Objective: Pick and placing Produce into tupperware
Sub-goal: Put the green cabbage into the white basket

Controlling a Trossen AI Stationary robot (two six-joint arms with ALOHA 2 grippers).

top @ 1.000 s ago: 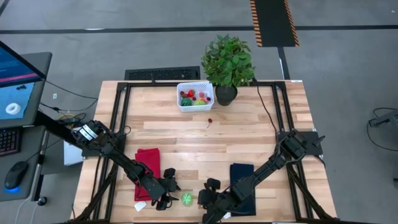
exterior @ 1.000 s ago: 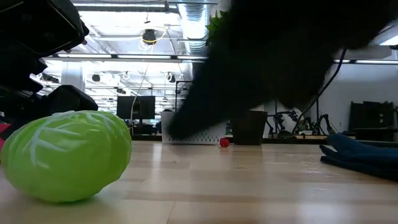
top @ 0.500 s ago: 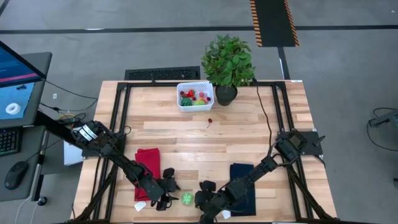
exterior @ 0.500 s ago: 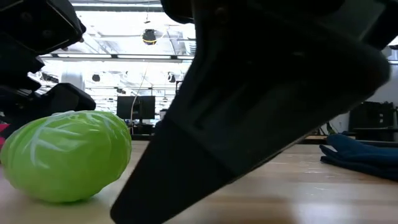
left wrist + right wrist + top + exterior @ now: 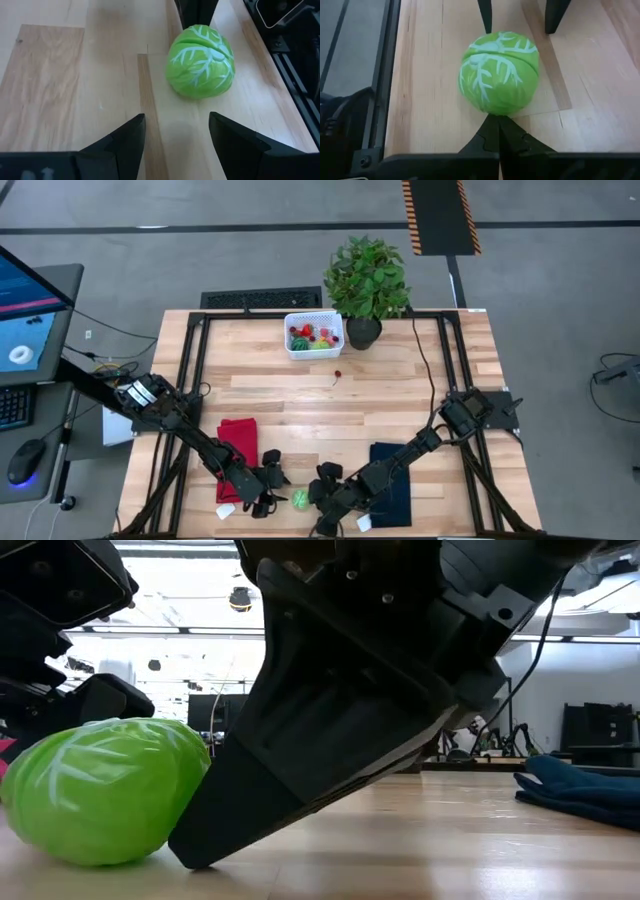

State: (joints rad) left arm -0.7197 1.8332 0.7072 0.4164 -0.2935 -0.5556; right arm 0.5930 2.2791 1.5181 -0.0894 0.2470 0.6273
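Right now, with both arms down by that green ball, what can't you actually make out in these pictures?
- White basket: its produce is too small to name piece by piece; in the low view the right gripper's body blocks it.
- Small red item on the table: too small to identify.
- Whether the shut right gripper touches the cabbage: unclear.

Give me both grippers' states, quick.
Left gripper: open, empty, facing the green toy cabbage.
Right gripper: closed, empty, tips at the cabbage.
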